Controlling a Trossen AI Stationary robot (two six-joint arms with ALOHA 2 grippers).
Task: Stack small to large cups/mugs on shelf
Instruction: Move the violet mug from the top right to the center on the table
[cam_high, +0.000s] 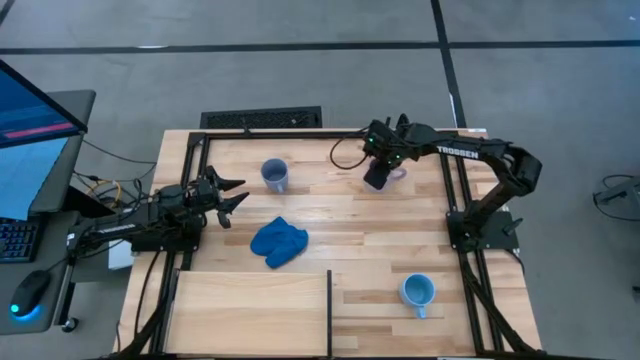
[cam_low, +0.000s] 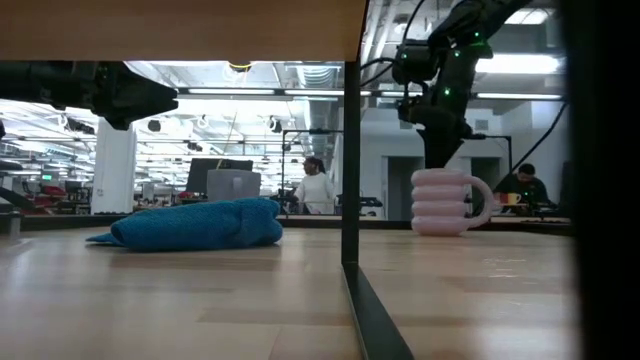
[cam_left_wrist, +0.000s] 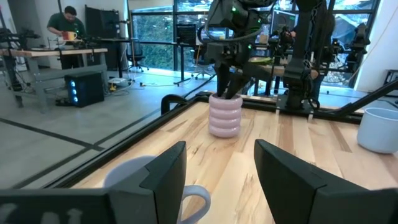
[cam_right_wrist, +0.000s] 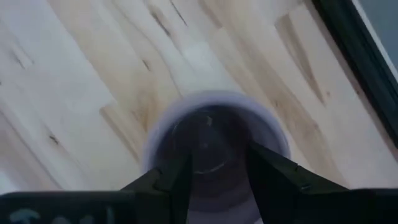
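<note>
On the table, the shelf (cam_high: 250, 310) lies bare at seven o'clock. The left pincer (cam_high: 228, 197) waits open at nine. At one o'clock, the lilac mug (cam_low: 445, 201) is straddled by the open right pincer (cam_high: 378, 176); closing on its rim is judged next.

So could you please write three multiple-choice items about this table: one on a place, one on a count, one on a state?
1. What is the right gripper directly above?
A. ribbed pale lilac mug
B. crumpled royal-blue cloth
C. pale plywood shelf panel

2. How many handled mugs stand on the table?
A. one
B. two
C. three

3. The left gripper is:
A. shut on the cloth
B. open, holding nothing
C. gripping a mug

Answers: 1 A, its fingers hang at the lilac mug's mouth. 2 C, lilac, grey-blue mug and light blue mug. 3 B, its fingers stand apart over bare wood.
</note>
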